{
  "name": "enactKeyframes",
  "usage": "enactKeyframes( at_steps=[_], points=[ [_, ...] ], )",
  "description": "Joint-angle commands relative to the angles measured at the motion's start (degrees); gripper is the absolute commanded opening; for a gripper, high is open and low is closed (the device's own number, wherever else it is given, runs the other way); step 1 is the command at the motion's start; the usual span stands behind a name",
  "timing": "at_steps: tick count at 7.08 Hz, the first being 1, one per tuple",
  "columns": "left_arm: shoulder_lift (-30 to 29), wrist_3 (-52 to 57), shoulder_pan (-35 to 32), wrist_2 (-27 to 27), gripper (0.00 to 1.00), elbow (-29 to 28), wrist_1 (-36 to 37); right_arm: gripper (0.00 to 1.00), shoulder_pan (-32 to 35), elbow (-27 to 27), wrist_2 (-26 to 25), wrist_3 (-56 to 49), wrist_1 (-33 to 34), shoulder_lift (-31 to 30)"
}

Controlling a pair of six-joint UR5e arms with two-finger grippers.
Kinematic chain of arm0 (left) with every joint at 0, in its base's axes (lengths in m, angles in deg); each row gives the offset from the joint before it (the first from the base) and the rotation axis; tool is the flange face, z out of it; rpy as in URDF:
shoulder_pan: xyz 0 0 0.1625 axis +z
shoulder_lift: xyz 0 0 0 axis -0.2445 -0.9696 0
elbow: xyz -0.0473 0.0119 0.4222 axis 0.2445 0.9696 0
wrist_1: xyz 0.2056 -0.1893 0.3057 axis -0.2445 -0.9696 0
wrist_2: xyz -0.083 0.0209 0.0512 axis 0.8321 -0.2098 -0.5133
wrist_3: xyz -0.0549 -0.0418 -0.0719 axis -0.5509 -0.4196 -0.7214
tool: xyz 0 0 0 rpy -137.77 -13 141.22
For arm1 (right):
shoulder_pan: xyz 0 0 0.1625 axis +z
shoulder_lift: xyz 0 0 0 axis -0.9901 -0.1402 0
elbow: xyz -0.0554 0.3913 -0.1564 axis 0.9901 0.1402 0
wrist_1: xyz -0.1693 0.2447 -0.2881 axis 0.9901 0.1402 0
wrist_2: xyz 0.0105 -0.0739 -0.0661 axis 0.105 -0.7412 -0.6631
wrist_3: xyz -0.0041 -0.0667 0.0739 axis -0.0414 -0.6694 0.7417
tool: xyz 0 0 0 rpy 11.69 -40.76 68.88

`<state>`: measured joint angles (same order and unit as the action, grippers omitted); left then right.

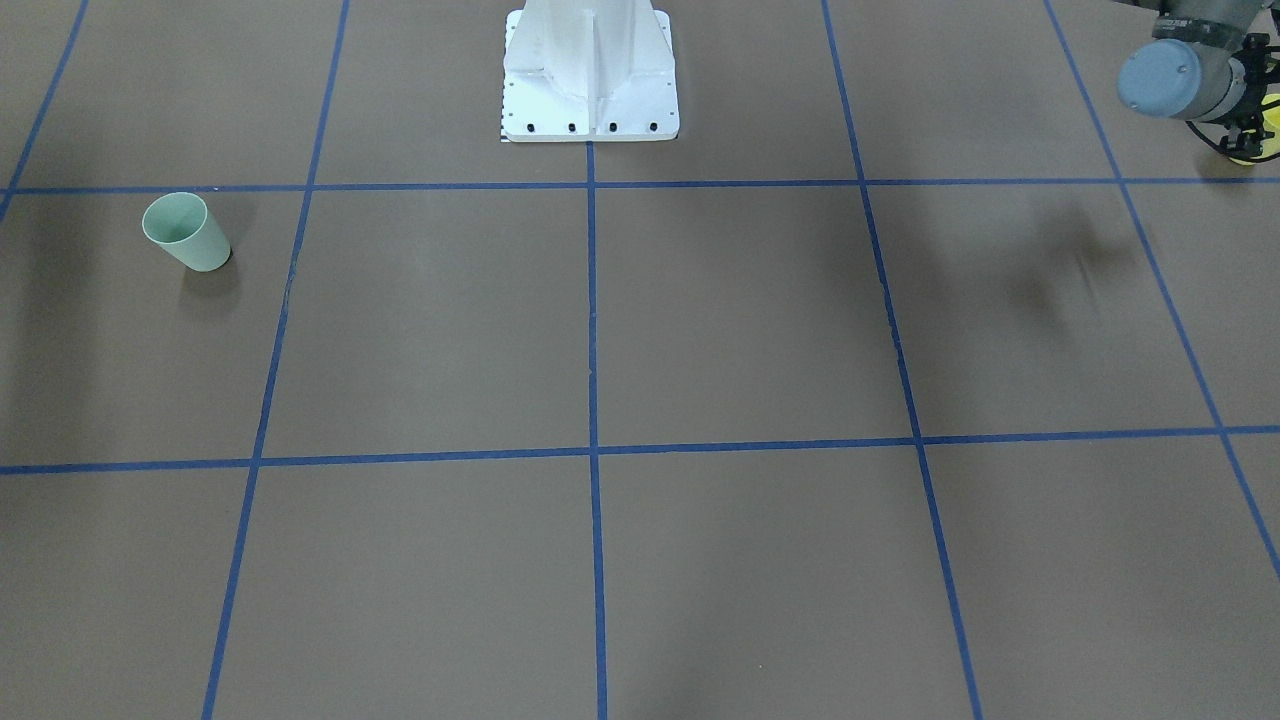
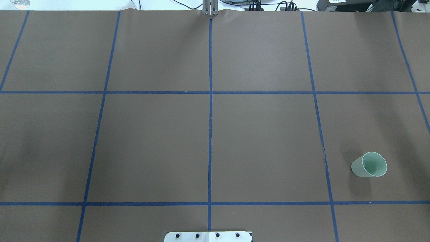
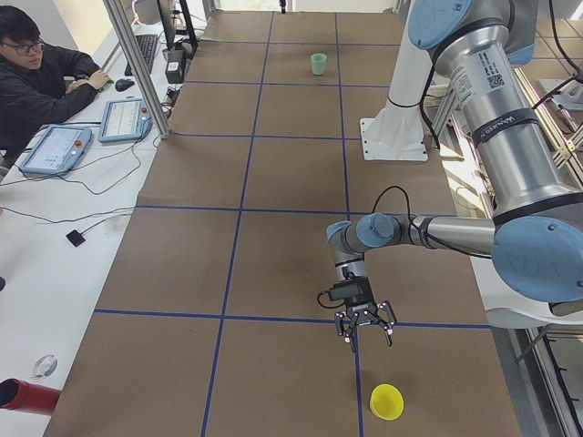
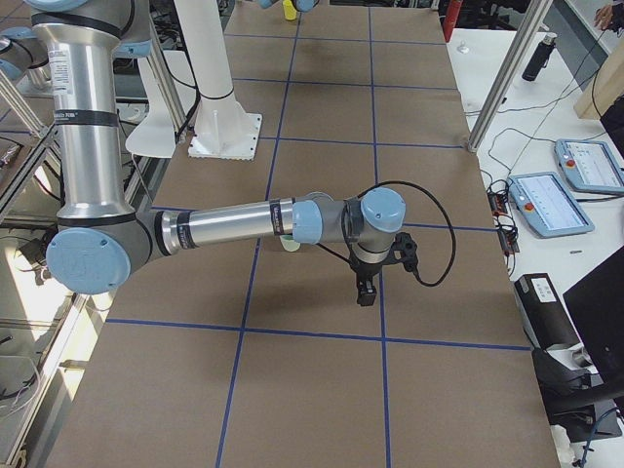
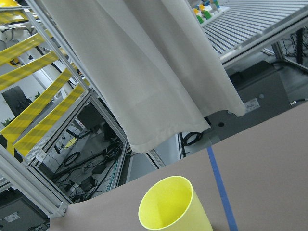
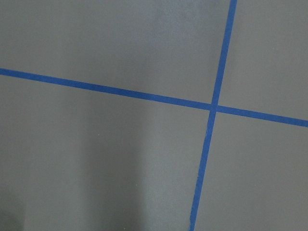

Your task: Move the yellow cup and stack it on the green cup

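The yellow cup [image 3: 386, 401] stands upright near the table's left end, by a blue tape line. It also shows in the left wrist view [image 5: 173, 210] and at the edge of the front-facing view [image 1: 1271, 128]. My left gripper [image 3: 364, 330] hangs above the table a short way from it and holds nothing; it is open. The green cup [image 2: 369, 164] stands upright on the right side, also in the front-facing view [image 1: 186, 232]. My right gripper [image 4: 367, 289] hangs over the table near it; I cannot tell its state.
The robot's white base plate [image 1: 590, 100] sits at the middle of the near edge. Blue tape lines [image 2: 210, 101] divide the brown table into squares. An operator [image 3: 41, 77] sits at a side desk with tablets and cables.
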<state>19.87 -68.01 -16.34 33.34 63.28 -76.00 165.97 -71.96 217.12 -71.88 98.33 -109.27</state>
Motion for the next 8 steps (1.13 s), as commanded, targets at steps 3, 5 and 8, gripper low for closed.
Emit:
enactKeyframes(
  at_steps=[3,5,8],
  points=[
    [-11.25,-12.99,5.27,2.44,1.0,-18.11,-3.35,1.0,-0.54,0.27,2.5,-0.11,-0.11,0.14],
    [-10.12,-13.0,5.19,2.18,1.0,-18.21,-2.83,1.0,-1.67,-0.42,2.59,0.07,-0.11,0.66],
    [-5.46,-13.08,5.01,1.73,1.0,-18.03,-3.09,1.0,-8.86,-0.52,2.41,0.16,-0.11,6.01]
  ],
)
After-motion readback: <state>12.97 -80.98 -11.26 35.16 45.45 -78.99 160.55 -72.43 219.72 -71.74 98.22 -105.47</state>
